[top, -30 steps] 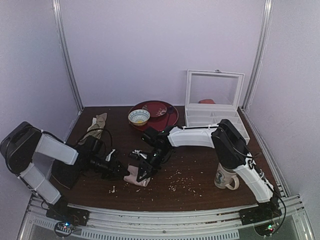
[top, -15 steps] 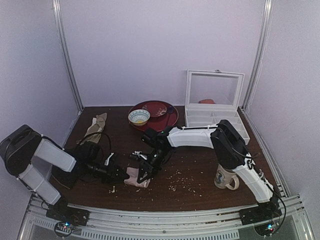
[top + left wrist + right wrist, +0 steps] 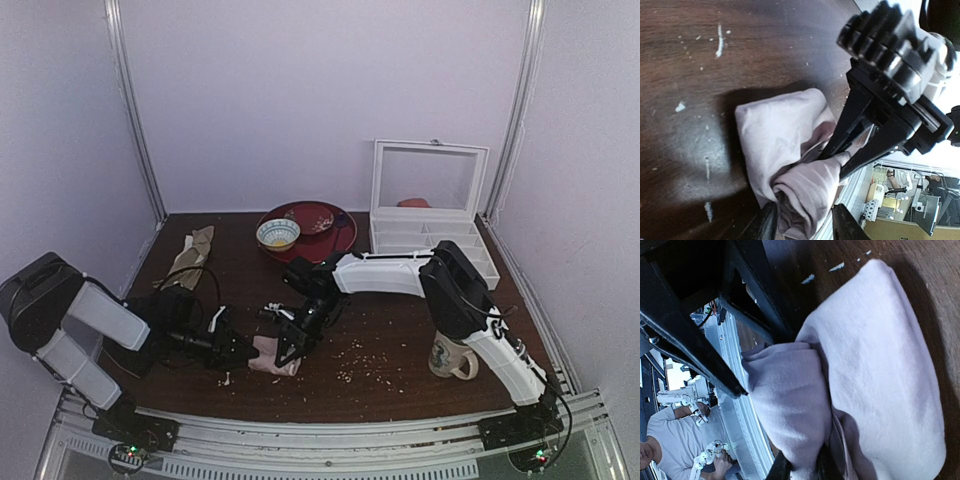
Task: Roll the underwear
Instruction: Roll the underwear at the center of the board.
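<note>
The underwear (image 3: 272,358) is a pale pink bunched roll on the dark wooden table near the front edge. My left gripper (image 3: 238,352) reaches it from the left, and my right gripper (image 3: 287,347) reaches it from the right. In the left wrist view the roll's end (image 3: 805,200) sits between my left gripper's (image 3: 804,227) two fingers, which close on it, while the right gripper's black fingers (image 3: 850,135) pinch the fold above. In the right wrist view my right gripper (image 3: 800,467) is shut on a fold of the underwear (image 3: 880,350). The left gripper's fingers (image 3: 705,340) show at the upper left.
A red plate (image 3: 343,236) with a small bowl (image 3: 277,234) stands at the back. A white compartment box (image 3: 430,232) with its lid open is at back right. A mug (image 3: 450,356) stands by the right arm. A beige-olive cloth (image 3: 193,248) and a black cloth (image 3: 125,345) lie at left. Crumbs (image 3: 360,362) dot the table.
My left arm has lowered and its gripper has shifted slightly toward the near edge at the roll's left end. The underwear bundle has stayed in place. The right gripper has stayed on it.
</note>
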Robot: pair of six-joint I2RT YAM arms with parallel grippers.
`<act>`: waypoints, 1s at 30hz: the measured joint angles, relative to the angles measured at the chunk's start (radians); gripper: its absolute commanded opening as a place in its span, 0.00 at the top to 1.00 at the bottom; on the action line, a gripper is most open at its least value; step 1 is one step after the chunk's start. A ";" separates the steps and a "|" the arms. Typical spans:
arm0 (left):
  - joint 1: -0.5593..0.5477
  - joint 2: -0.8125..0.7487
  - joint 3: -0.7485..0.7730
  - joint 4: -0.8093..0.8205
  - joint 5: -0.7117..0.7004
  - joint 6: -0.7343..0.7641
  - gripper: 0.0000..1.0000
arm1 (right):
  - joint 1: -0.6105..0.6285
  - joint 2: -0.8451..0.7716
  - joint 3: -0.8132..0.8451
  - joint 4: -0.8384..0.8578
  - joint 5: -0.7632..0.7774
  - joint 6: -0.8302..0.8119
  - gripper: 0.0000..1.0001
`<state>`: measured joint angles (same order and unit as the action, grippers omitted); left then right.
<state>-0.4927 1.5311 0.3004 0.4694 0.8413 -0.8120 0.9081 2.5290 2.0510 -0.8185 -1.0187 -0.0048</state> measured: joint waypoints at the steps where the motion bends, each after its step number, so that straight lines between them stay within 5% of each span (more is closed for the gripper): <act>1: 0.000 -0.003 0.000 0.003 0.004 0.000 0.48 | 0.000 0.000 0.000 0.000 0.000 0.000 1.00; 16: -0.032 -0.003 0.039 -0.121 -0.002 0.085 0.56 | 0.000 0.000 0.000 -0.016 0.000 0.000 1.00; 26: -0.040 0.030 0.106 -0.192 -0.018 0.109 0.99 | 0.000 0.001 0.006 -0.032 0.014 0.000 0.99; 30: -0.040 0.031 0.113 -0.204 -0.019 0.113 1.00 | 0.000 0.001 0.007 -0.034 0.018 -0.003 0.92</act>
<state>-0.5331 1.5616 0.4137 0.2653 0.8227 -0.6994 0.9085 2.5301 2.0583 -0.8524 -1.0008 -0.0082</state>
